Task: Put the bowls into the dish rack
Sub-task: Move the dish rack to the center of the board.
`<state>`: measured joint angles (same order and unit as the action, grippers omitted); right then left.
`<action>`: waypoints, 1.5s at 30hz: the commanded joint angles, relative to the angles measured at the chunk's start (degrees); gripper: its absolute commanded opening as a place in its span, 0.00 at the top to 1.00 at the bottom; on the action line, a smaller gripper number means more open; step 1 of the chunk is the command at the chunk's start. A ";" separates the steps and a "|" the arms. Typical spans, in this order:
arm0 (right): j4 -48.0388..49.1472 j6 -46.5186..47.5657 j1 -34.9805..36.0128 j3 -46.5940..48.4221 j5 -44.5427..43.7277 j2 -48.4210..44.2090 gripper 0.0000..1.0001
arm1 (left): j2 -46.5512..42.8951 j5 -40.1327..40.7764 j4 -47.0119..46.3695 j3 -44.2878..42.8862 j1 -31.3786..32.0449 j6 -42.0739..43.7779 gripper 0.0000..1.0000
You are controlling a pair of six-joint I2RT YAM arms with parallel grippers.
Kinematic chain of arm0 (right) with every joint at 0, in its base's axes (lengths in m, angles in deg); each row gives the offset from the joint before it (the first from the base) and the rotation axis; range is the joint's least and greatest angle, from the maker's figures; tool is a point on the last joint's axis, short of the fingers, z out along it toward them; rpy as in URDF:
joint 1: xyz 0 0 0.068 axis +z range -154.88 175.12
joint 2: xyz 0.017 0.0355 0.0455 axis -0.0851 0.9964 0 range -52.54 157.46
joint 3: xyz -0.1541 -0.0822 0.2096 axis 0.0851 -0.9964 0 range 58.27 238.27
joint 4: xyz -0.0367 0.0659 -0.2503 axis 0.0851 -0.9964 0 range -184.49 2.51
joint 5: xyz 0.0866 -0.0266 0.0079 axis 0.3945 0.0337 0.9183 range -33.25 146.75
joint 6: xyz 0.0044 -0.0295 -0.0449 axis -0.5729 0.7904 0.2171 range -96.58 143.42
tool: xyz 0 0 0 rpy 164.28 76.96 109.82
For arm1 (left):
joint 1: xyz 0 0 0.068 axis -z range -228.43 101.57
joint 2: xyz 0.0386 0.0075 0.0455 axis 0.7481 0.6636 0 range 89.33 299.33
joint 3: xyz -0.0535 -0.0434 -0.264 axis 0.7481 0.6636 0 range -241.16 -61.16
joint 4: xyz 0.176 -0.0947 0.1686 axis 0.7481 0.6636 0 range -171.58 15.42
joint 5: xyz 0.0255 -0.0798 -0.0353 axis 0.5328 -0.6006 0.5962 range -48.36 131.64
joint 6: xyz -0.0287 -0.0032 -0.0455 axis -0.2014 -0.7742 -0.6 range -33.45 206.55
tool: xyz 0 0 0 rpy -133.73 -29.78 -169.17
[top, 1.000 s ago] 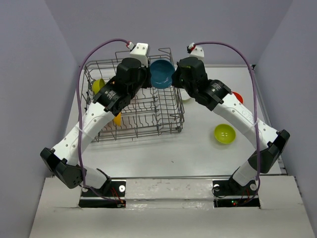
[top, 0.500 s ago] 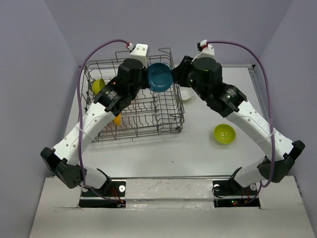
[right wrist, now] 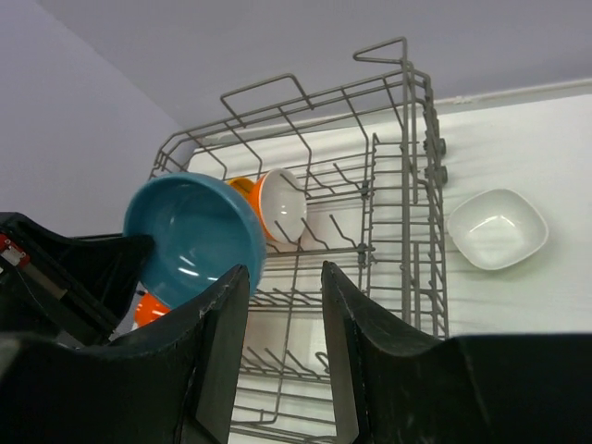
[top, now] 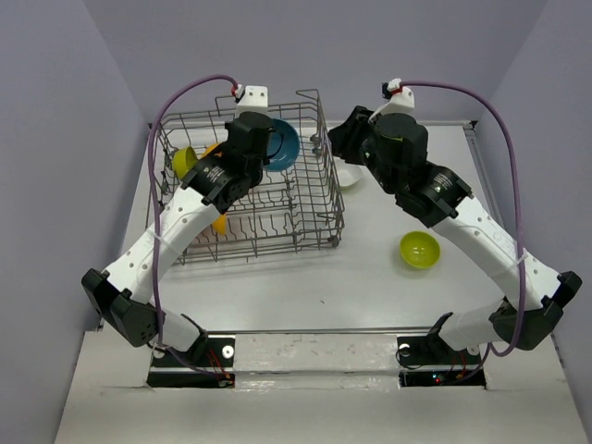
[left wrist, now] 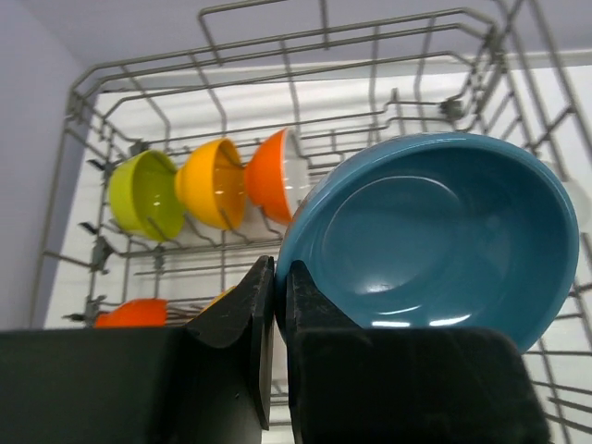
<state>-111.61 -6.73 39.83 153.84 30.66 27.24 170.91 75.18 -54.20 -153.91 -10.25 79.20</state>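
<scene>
My left gripper (left wrist: pixel 280 277) is shut on the rim of the teal blue bowl (left wrist: pixel 435 231), which hangs tilted over the grey wire dish rack (top: pixel 314 199). From above, the teal bowl (top: pixel 282 145) is inside the rack's back right corner, at the left gripper (top: pixel 269 148). My right gripper (top: pixel 335 141) stands open just right of the rack, holding nothing. In the right wrist view the open gripper (right wrist: pixel 284 277) has the teal bowl (right wrist: pixel 194 236) to its left, apart from the fingers. Lime green (left wrist: pixel 143 192), orange-yellow (left wrist: pixel 213 182) and red-orange (left wrist: pixel 266 176) bowls stand on edge in the rack.
A white bowl (top: pixel 349 176) lies on the table right of the rack, under the right arm, and shows as the white bowl (right wrist: pixel 497 228) in the right wrist view. A lime green bowl (top: pixel 419 250) sits further right and nearer. Another red-orange bowl (left wrist: pixel 129 313) lies low in the rack.
My right gripper opened, let go of the teal bowl and drew back to the right. My left gripper kept the bowl and carried it left, over the rack.
</scene>
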 commanded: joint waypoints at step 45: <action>-7.52 4.22 0.38 -7.32 -17.16 -6.05 0.55 | 18.88 47.32 37.22 -3.84 8.50 -19.72 1.00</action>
<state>-121.16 -2.73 39.83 147.31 15.16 23.18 193.51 118.74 -17.75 -158.15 -1.95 62.26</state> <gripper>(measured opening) 0.451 0.152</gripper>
